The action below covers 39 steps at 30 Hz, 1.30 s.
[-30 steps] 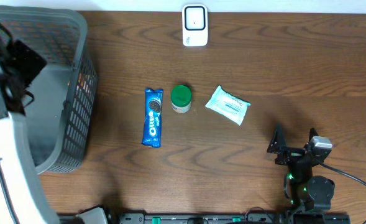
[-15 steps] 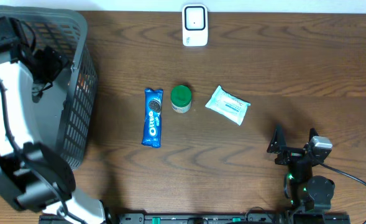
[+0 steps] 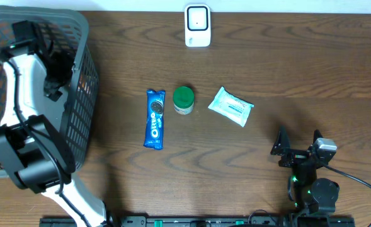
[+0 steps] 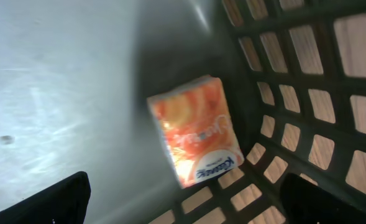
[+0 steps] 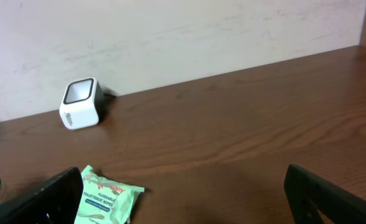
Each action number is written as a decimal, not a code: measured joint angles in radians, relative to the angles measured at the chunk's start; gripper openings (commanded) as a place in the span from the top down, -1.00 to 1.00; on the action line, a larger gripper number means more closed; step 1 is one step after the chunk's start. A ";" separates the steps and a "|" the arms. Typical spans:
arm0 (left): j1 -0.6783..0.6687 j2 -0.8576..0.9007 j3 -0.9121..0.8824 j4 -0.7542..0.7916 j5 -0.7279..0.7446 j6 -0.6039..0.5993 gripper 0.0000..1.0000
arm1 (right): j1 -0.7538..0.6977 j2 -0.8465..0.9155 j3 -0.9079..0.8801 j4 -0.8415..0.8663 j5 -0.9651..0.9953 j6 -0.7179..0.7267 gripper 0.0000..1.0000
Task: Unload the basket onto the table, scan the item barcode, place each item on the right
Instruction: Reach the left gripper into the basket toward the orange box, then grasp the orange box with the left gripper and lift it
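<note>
A white barcode scanner point(image 3: 197, 26) stands at the table's far edge and also shows in the right wrist view point(image 5: 81, 103). My left gripper point(image 3: 58, 70) reaches down inside the grey basket point(image 3: 86, 94). It is open point(image 4: 186, 208), hovering above an orange tissue pack point(image 4: 195, 130) that lies in the corner against the basket's lattice wall point(image 4: 307, 93). Nothing is between its fingers. My right gripper point(image 3: 297, 142) rests near the front right, open and empty point(image 5: 186, 199), pointing toward the far wall.
On the table's middle lie a blue Oreo pack point(image 3: 155, 118), a green-lidded jar point(image 3: 183, 99) and a pale green wipes pack point(image 3: 231, 106), which the right wrist view shows by the left finger point(image 5: 105, 198). A wall rises behind the scanner.
My left arm has swung further into the basket, toward its right wall. The right arm and the items on the table have not moved.
</note>
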State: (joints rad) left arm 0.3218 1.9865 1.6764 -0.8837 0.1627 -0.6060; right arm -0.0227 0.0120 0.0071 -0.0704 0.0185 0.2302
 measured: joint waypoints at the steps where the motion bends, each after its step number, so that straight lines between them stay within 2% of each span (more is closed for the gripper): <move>1: -0.007 0.010 0.000 0.003 0.000 0.000 -0.96 | 0.000 0.000 0.000 0.000 0.000 0.000 -0.98; 12: -0.024 0.140 0.000 0.009 0.000 -0.004 -0.98 | 0.000 0.000 0.000 0.000 0.000 0.000 -0.99; 13: -0.024 0.146 0.000 0.010 0.000 -0.004 -0.79 | 0.000 0.000 0.000 0.000 0.000 0.000 -0.99; 15: -0.023 0.154 0.000 0.005 0.001 -0.006 -0.29 | 0.000 0.000 0.000 0.000 0.000 0.000 -0.98; 17: -0.024 0.159 0.000 -0.008 0.001 -0.006 0.05 | 0.000 0.000 0.000 0.000 0.000 0.000 -0.99; 25: -0.025 0.161 0.000 -0.036 0.012 0.011 0.39 | 0.000 0.000 0.000 0.000 0.000 0.000 -0.99; 33: -0.025 0.106 -0.003 -0.050 0.003 0.021 0.40 | 0.000 0.000 0.000 0.000 0.000 0.000 -0.99; 39: -0.025 -0.152 -0.005 -0.093 -0.061 0.027 0.39 | 0.000 0.000 0.000 0.000 0.000 0.000 -0.99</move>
State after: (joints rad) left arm 0.2970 1.8347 1.6714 -0.9764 0.1013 -0.5785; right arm -0.0227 0.0120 0.0071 -0.0704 0.0185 0.2302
